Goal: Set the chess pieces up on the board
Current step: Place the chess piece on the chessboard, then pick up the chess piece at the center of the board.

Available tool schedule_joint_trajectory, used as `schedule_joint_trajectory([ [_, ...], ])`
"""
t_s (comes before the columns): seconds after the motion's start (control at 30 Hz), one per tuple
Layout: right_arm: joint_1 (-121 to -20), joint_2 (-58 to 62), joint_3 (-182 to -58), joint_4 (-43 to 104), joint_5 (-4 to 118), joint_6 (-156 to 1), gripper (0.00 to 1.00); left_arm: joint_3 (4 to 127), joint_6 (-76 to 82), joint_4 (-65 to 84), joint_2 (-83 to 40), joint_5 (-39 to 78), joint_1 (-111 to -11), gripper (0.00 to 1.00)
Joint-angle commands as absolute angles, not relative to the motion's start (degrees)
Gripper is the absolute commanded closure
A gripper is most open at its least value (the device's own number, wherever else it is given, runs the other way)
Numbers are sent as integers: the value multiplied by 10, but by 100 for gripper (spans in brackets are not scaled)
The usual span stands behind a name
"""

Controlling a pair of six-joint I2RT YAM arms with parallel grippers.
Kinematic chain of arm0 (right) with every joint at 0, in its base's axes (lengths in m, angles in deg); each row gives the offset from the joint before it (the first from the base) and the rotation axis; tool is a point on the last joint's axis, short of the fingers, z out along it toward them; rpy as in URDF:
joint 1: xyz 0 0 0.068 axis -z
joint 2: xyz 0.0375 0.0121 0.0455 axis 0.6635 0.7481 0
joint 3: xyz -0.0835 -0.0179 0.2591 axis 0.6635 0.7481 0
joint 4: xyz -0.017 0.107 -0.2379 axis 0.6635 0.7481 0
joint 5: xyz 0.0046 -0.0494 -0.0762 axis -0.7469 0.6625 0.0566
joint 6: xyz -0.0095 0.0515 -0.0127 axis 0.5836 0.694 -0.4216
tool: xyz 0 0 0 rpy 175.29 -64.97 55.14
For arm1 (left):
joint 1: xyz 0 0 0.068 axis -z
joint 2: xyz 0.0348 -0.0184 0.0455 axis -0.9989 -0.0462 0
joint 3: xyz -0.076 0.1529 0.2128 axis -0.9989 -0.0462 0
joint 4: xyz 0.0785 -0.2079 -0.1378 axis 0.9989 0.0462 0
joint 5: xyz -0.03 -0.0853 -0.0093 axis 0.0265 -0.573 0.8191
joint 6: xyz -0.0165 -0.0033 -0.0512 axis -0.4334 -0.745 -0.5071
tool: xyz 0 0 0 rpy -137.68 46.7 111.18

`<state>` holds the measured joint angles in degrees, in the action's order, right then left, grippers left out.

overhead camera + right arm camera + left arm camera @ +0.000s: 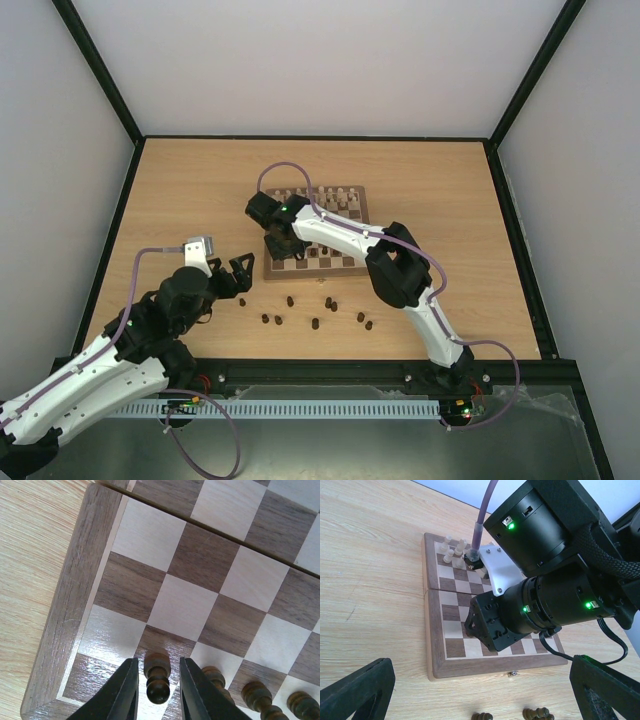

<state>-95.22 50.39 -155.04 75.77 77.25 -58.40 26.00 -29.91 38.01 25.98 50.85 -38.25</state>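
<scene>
My left gripper [232,275] hung over the table [180,190], left of the chessboard [340,271]. Its jaws were spread as wide as they go, with nothing in them and touching nothing.

My right gripper [157,662] was down at the board's near left corner, fingers [125,690] either side of a dark pawn [157,680]. They were only parted a crack, with a sliver of daylight on each side of the pawn, so it was let go, not pinched. The pawn stood upright on a dark square, one square in from the left border.

Counts: the right wrist camera showed four dark pieces [252,692] in a line on the board, meaning that pawn plus three to its right. From the top camera I counted nine loose dark pieces [315,323] on the table just in front of the board, one of them off to the left near my left gripper.

Cream pieces [449,555] sat at the board's far end. About a dozen showed, and my right arm [560,600] hid few if any.
</scene>
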Motion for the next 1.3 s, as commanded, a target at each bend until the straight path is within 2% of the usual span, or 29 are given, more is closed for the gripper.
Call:
schedule_joint_trajectory([
  [0.0,-954,490,-1564,769,782,-590,75,271,-299,386,262,515,-386,1],
  [0.2,-955,436,-1543,749,789,-594,65,274,-301,389,255,521,-386,1],
  [0.3,-956,360,-1481,709,807,-595,55,278,-302,393,242,529,-386,1],
  [0.43,-956,247,-1385,665,828,-590,49,287,-307,395,205,534,-386,1],
  [0.57,-956,129,-1270,621,834,-581,39,303,-311,398,165,535,-387,1],
  [0.8,-955,-41,-1082,554,840,-550,14,351,-332,440,77,528,-393,1],
  [0.87,-955,-82,-1039,539,838,-544,2,370,-336,463,41,509,-401,1],
  [1.1,-955,-152,-956,523,825,-546,2,389,-348,534,-65,408,-428,1],
  [1.27,-955,-162,-936,508,779,-547,1,339,-376,520,-107,340,-429,1],
])
